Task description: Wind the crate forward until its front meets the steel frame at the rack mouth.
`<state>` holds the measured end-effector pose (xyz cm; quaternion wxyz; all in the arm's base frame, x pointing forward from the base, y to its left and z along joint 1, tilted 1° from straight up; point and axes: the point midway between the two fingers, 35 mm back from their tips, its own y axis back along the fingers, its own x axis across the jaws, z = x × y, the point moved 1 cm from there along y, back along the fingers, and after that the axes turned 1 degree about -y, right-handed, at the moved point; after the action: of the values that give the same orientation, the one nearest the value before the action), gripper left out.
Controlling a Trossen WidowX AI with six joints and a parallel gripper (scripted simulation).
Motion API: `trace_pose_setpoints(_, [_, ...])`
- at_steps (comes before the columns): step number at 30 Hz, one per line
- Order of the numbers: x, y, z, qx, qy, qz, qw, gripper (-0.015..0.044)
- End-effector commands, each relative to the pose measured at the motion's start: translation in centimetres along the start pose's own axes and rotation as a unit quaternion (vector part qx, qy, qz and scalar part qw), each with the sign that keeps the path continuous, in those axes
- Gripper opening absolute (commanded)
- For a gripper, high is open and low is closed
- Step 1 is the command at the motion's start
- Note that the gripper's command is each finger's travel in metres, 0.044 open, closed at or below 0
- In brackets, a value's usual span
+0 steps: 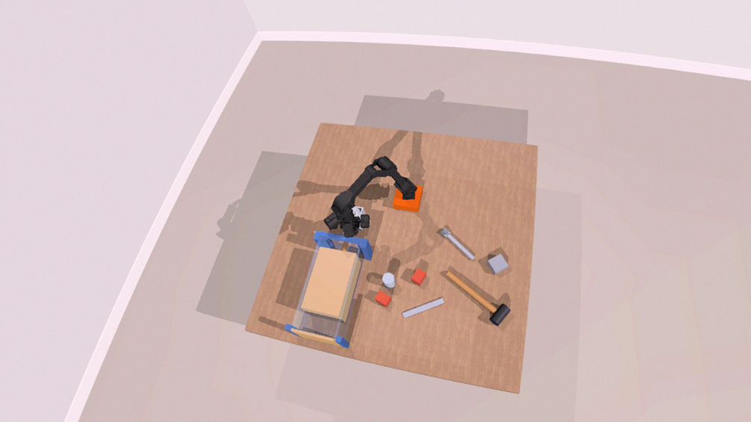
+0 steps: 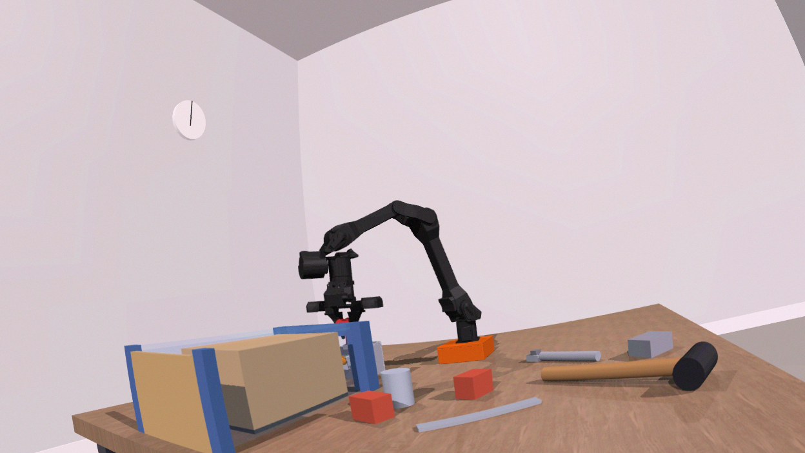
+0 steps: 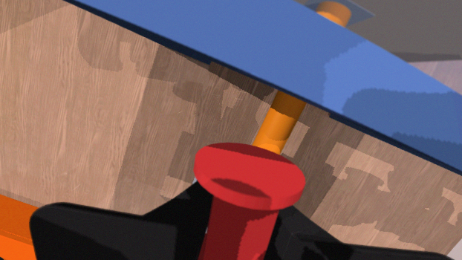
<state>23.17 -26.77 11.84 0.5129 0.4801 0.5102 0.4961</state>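
Observation:
My gripper (image 2: 344,319) (image 3: 234,180) is shut on the red grip of the winch handle (image 2: 341,321) (image 3: 249,180), beside the blue steel frame (image 1: 343,236) (image 2: 361,352) (image 3: 223,33). The pale winch (image 1: 357,211) (image 2: 378,355) is partly hidden by the arm and frame; the key in its hole is hidden. An orange strap (image 1: 344,248) (image 2: 344,359) (image 3: 279,128) runs under the frame. The tan crate (image 1: 330,280) (image 2: 292,377) looks flat inside the clear-panelled cubby. A gap with strap showing lies between its front and the frame.
A white cylinder (image 1: 388,280) and two red blocks (image 1: 419,276) (image 1: 382,298) stand beside the cubby. A flat bar (image 1: 423,307), a grey tool (image 1: 458,244), a mallet (image 1: 472,289) and a grey block (image 1: 497,263) lie farther right. The arm's orange base (image 1: 407,203) is behind them.

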Motion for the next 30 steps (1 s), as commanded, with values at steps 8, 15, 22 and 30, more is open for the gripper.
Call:
trace_pose_setpoints(8, [2.3, -0.2, -0.4, 0.004, 0.003, 0.016, 1.0, 0.0])
trace_pose_setpoints(15, [2.9, -0.2, -0.7, 0.004, 0.003, 0.016, 1.0, 0.0])
trace_pose_setpoints(22, [3.6, -0.2, -1.0, 0.005, 0.003, 0.016, 1.0, 0.0])
trace_pose_setpoints(30, [4.4, -0.2, -1.5, 0.005, 0.003, 0.017, 1.0, 0.0])
